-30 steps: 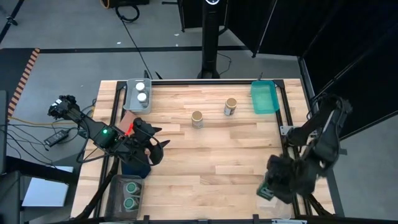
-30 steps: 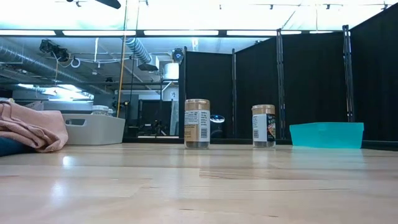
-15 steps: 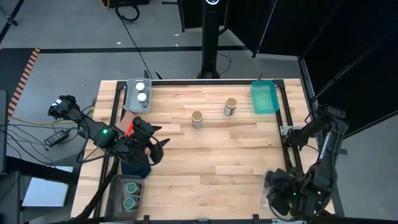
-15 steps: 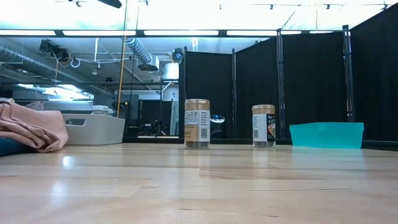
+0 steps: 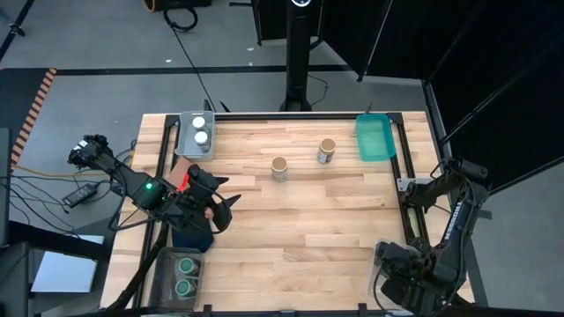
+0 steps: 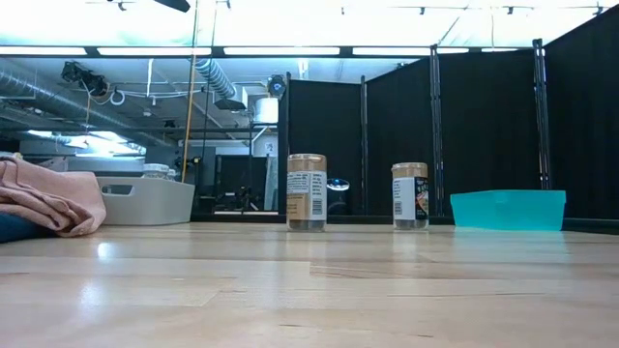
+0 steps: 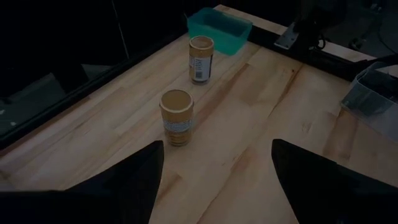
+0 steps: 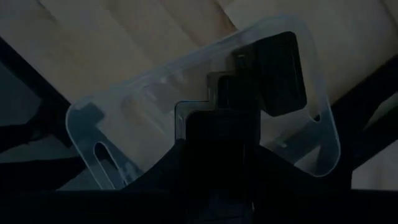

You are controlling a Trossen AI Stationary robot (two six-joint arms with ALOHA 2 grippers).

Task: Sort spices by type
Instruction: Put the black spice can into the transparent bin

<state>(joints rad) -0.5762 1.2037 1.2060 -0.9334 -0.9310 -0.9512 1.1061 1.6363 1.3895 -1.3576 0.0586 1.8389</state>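
Two tan-lidded jars [image 5: 280, 168] [image 5: 327, 151] stand upright on their bases mid-table; the low view shows them [image 6: 307, 191] [image 6: 410, 195], as does the left wrist view [image 7: 176, 117] [image 7: 201, 59]. My left gripper [image 5: 225, 210] [image 7: 214, 186] hovers open near the table's left edge, pointing at them from a distance. My right gripper [image 5: 401, 280] is above a clear bin [image 8: 99, 124] at the near right corner, which holds one black tin; another is in that gripper. Two white-lidded jars [image 5: 200, 130] sit in a grey bin, and two green-lidded jars [image 5: 183, 275] in another.
A teal bin [image 5: 374, 137] [image 6: 507, 209] sits at the far right corner and the grey bin [image 5: 183, 134] at the far left. Brown and navy cloths [image 5: 187, 233] [image 6: 48, 198] lie at the left edge under my left arm. Bare wood stretches across the middle and near side.
My right arm has drawn toward the table's near edge, carrying its gripper from the inner side of the clear bin to a spot over it at the near right corner.
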